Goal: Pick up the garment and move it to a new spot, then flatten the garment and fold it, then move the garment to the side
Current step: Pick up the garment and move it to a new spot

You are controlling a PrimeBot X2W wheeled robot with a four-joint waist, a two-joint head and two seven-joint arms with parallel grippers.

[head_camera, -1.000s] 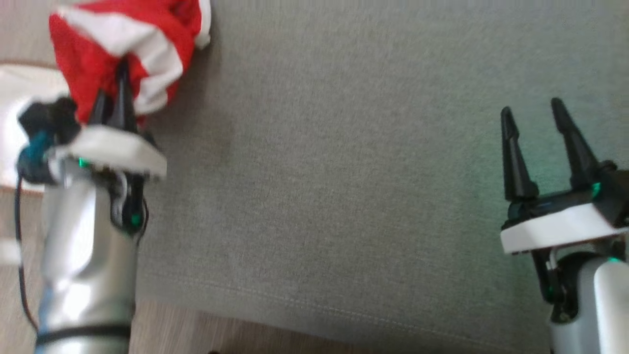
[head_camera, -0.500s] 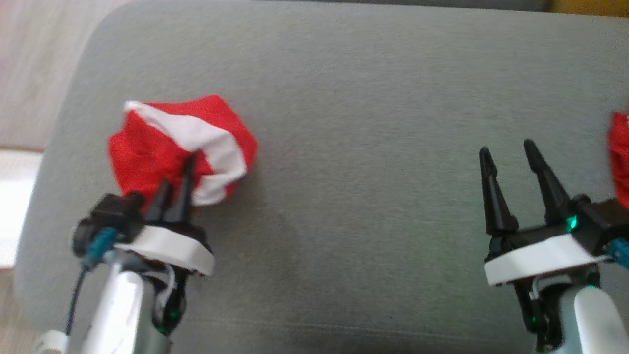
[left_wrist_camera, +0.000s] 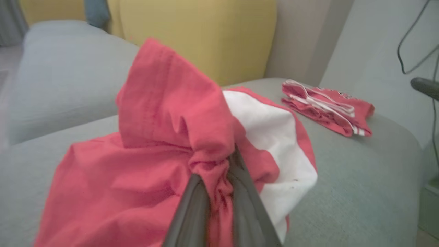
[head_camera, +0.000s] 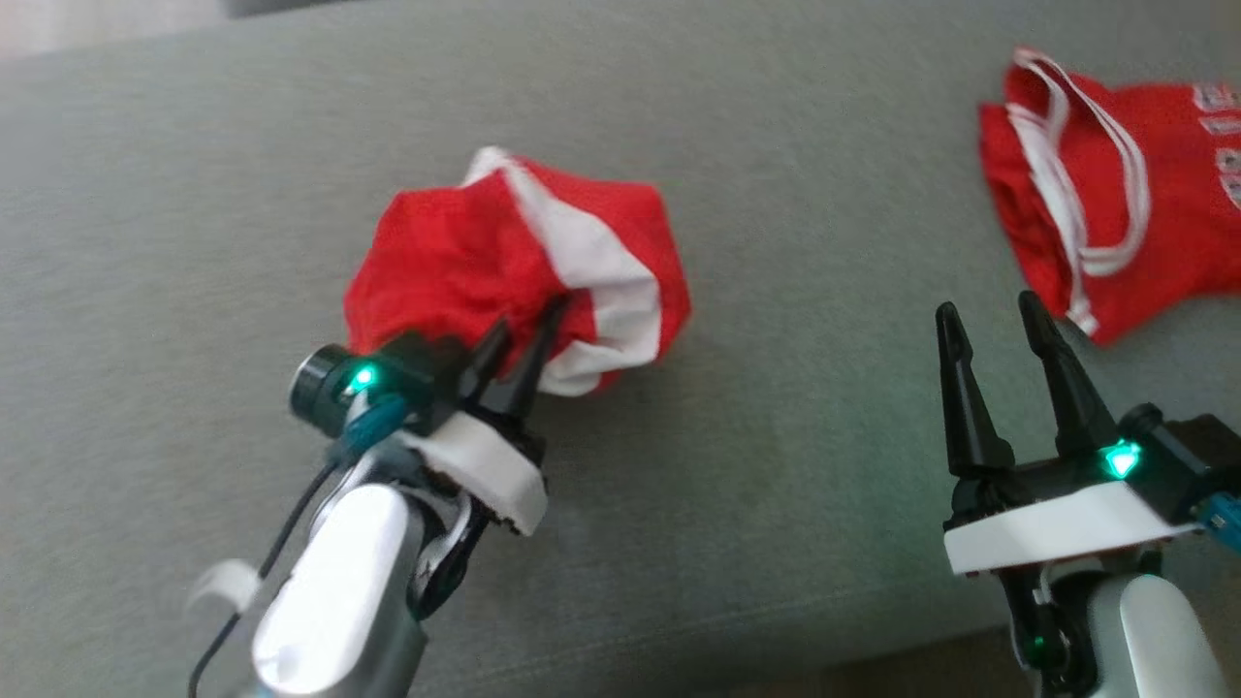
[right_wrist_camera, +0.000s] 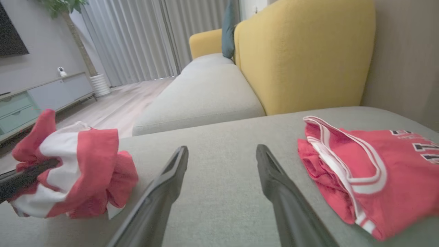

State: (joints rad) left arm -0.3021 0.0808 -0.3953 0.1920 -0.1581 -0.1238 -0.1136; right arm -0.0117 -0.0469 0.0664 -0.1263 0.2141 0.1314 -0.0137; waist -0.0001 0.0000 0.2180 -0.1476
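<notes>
Pinching the bunched garment point(head_camera: 456, 262), the left gripper point(head_camera: 531, 315) grips tight; its white stripe point(head_camera: 601, 262) runs far to near. The right gripper point(head_camera: 987, 305) is spread wide.

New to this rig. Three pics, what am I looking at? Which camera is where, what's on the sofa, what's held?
This is a wheeled robot with two arms, each ending in a two-fingered gripper. The head view looks down from the robot's head, with the left gripper at lower left and the right gripper at lower right. The other two pictures come from a camera on each wrist, looking along that arm's own fingers.

The surface is a grey cushion, with a yellow backrest beyond it. The left gripper is shut on a bunched red and white garment; the left wrist view shows cloth pinched between its fingers. The right gripper is open and holds nothing. A second red garment lies on the cushion near it.
</notes>
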